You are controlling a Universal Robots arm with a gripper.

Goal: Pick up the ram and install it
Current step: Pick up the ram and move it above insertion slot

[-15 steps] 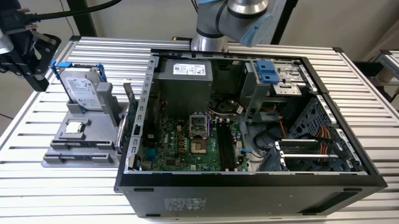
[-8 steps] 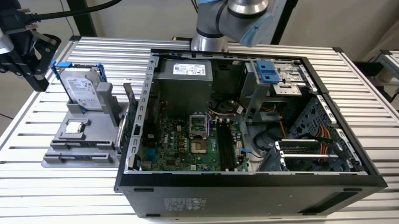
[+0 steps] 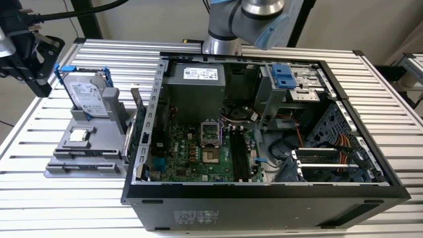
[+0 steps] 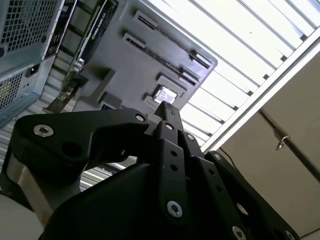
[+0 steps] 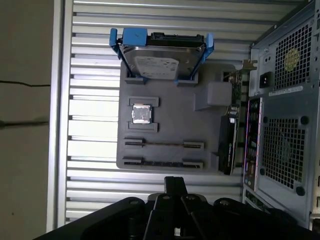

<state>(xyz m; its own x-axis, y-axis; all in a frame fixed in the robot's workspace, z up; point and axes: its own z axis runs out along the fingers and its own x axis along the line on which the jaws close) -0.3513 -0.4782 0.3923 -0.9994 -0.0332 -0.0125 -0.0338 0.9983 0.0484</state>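
My black gripper [image 3: 38, 87] hangs at the exterior view's far left, above the table edge and apart from the grey holder [image 3: 66, 171]. Its fingers [image 5: 175, 182] meet in a single bar with nothing between them, and their tip [image 4: 167, 107] points toward the holder [image 5: 165, 107]. In the first wrist view a thin brownish strip [image 5: 163, 143] runs edge-on along one of the holder's two long slots. I cannot tell whether it is the ram. Long black memory slots [image 3: 239, 153] lie on the motherboard inside the open computer case [image 3: 264, 193].
On the holder stand a silver hard drive in a blue frame [image 3: 86, 96], a small square silver chip [image 3: 79, 134] and an expansion card on edge [image 5: 227, 142] next to the case wall. The slatted metal table [image 3: 66, 208] carries everything. The arm's base [image 3: 225, 29] rises behind the case.
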